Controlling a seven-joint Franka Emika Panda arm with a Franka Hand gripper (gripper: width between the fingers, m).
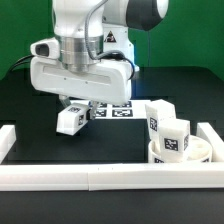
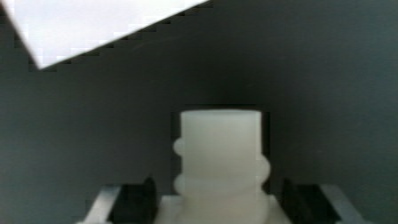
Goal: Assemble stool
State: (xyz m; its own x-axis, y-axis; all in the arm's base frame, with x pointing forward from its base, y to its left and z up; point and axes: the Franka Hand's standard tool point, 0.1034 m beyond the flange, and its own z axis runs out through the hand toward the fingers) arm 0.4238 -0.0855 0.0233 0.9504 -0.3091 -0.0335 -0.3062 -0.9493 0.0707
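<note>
Gripper clamped on a leg, centre-left; suggest squaring it over the seat, lower right, before threading in.

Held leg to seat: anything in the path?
Nothing visible stands on the table between the held leg and the seat. The marker board lies flat, behind that line. Two standing legs already in the seat crowd the landing spot.

One round seat, three stubby legs, one marker board
</note>
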